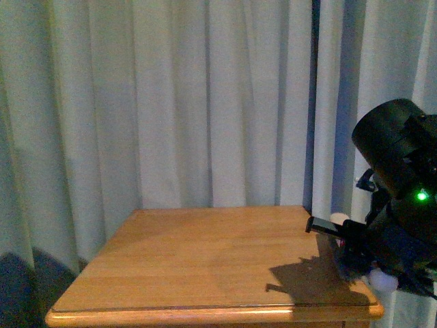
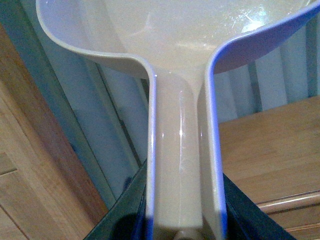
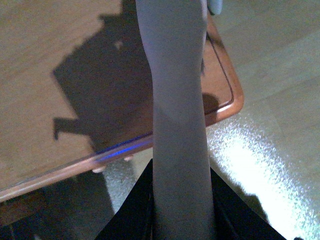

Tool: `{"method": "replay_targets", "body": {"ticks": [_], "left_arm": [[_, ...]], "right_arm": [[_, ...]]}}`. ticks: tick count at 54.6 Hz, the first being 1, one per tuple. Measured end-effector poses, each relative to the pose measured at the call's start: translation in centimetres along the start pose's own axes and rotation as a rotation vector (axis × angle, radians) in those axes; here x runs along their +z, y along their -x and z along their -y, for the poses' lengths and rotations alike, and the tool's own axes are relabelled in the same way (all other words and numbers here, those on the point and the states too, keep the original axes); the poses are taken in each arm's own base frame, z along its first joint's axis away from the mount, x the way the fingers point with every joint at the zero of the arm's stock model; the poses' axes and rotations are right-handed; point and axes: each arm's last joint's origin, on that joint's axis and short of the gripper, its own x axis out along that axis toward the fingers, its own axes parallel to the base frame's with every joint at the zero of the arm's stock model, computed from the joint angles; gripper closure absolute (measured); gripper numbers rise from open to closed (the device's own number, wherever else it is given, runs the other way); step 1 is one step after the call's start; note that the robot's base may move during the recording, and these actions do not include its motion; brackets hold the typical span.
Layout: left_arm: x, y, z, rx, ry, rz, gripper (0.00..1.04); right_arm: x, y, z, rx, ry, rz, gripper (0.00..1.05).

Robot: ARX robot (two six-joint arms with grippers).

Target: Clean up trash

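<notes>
My left gripper [image 2: 182, 220] is shut on the handle of the pale beige dustpan [image 2: 175, 45], whose scoop fills the top of the left wrist view; no paper shows in it. My right gripper [image 3: 182, 210] is shut on the grey brush handle [image 3: 175, 100], held over the front right corner of the wooden table [image 3: 60, 60]. In the front view the right arm [image 1: 399, 205] hangs at the table's right edge with the brush [image 1: 362, 263] below it. The left gripper is out of the front view. The crumpled white paper ball is not visible in any view.
The wooden table [image 1: 205, 260] stands before pale curtains [image 1: 171, 102]. Its front right corner [image 3: 232, 100] sits just under the brush handle. Light wood flooring lies below. Wooden flooring [image 2: 270, 145] and a wooden panel [image 2: 30, 165] show behind the dustpan.
</notes>
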Motion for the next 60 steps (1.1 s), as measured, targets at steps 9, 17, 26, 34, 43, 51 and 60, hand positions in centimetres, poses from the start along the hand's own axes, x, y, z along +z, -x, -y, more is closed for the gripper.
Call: {"method": "replay_targets", "body": {"ticks": [9,17,26,34,43,51,60], "left_arm": [[0.0,0.0,0.0,0.000,0.000,0.000,0.78],[0.0,0.0,0.0,0.000,0.000,0.000,0.78],[0.0,0.0,0.0,0.000,0.000,0.000,0.78],[0.0,0.0,0.0,0.000,0.000,0.000,0.78],[0.0,0.0,0.0,0.000,0.000,0.000,0.78],[0.0,0.0,0.0,0.000,0.001,0.000,0.78],[0.0,0.0,0.0,0.000,0.001,0.000,0.78]], "right_arm": [[0.9,6.0,1.1,0.036,0.171,0.308,0.84],[-0.9,11.6,3.5,0.068,0.315,0.527,0.84],[-5.5,15.4,7.5,0.002,0.433,0.644,0.84],[-8.0,17.8,9.9,-0.032,0.424,0.703,0.84],[-10.4,20.0,11.6,-0.104,0.418,0.830,0.84],[-11.4,20.7,12.8,-0.122,0.395,0.880,0.84],[-11.8,20.5,13.8,-0.173,0.353,0.888,0.84]]}}
